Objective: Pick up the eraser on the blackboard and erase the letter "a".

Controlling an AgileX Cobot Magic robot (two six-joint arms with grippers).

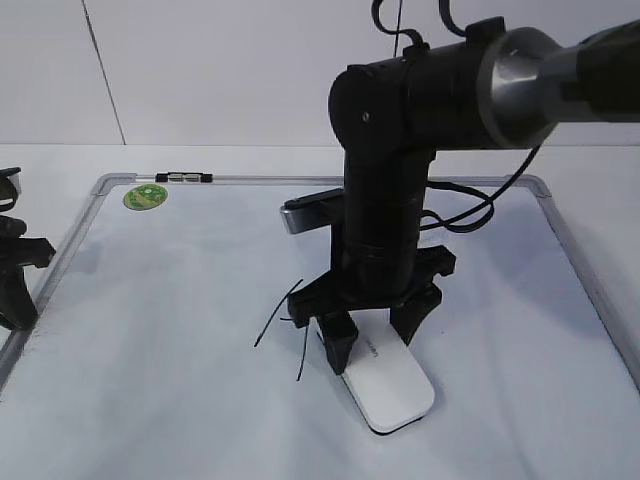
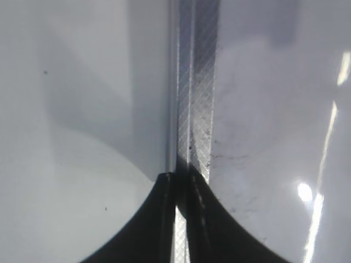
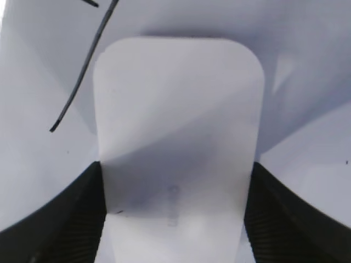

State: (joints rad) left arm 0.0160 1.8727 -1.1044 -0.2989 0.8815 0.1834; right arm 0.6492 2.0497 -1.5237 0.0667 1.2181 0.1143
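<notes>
The white eraser [image 1: 392,385] lies flat on the blackboard [image 1: 260,181], near its front middle. My right gripper [image 1: 375,335] points down over the eraser's far end, one finger against each long side. In the right wrist view the eraser [image 3: 178,109] fills the gap between the fingers of the right gripper [image 3: 176,170]. Thin angular black marker strokes [image 1: 285,315] sit just left of the eraser and also show in the right wrist view [image 3: 82,76]. No lowercase "a" shows; the arm hides part of the board. My left gripper [image 1: 15,290] is shut and empty at the board's left edge.
A round green sticker [image 1: 146,197] and a small black-and-clear marker clip [image 1: 185,178] sit at the board's far left corner. In the left wrist view the shut left gripper [image 2: 181,178] hovers over the board's metal frame [image 2: 200,82].
</notes>
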